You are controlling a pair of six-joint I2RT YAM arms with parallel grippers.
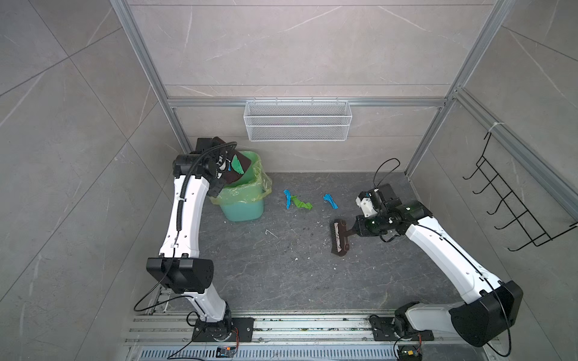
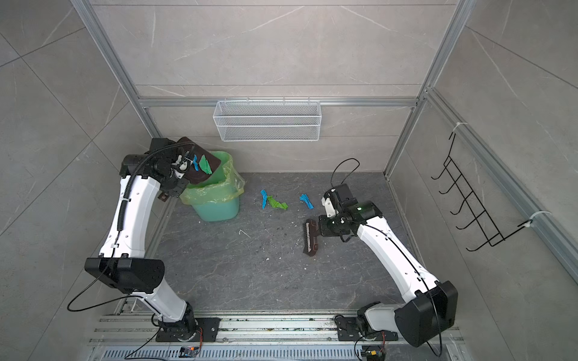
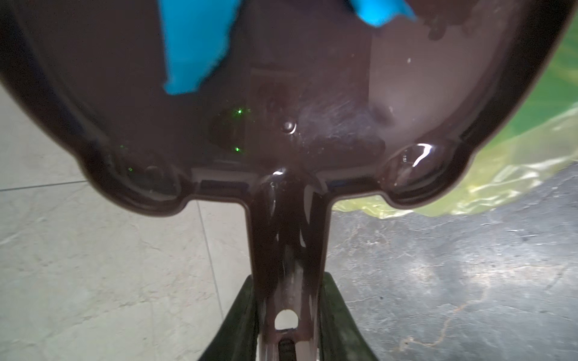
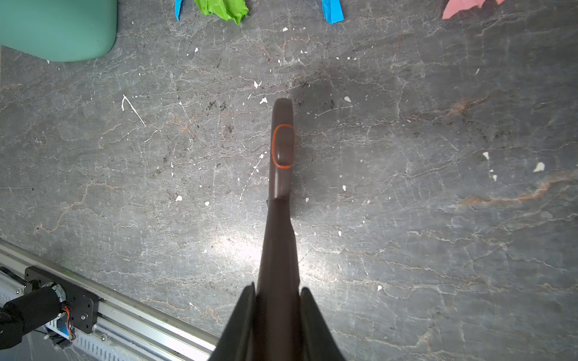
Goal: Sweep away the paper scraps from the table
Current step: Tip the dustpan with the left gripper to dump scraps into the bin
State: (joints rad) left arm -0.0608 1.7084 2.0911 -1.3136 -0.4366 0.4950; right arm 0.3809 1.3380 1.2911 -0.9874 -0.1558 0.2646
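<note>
Tipping dustpan (image 1: 233, 177) over bin (image 1: 244, 209) far left, left jaws clamped on its handle; right jaws clamped on brush (image 1: 340, 239), mid-right. Blue, green paper scraps (image 1: 301, 203) lie on surface (image 1: 281, 275), unswept; job partly done.

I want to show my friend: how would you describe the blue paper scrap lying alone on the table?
Start at the green bin on the dark table. Heading toward the brush, you pass a blue scrap close beside a green one; the lone blue scrap comes next, apart from both.
</note>
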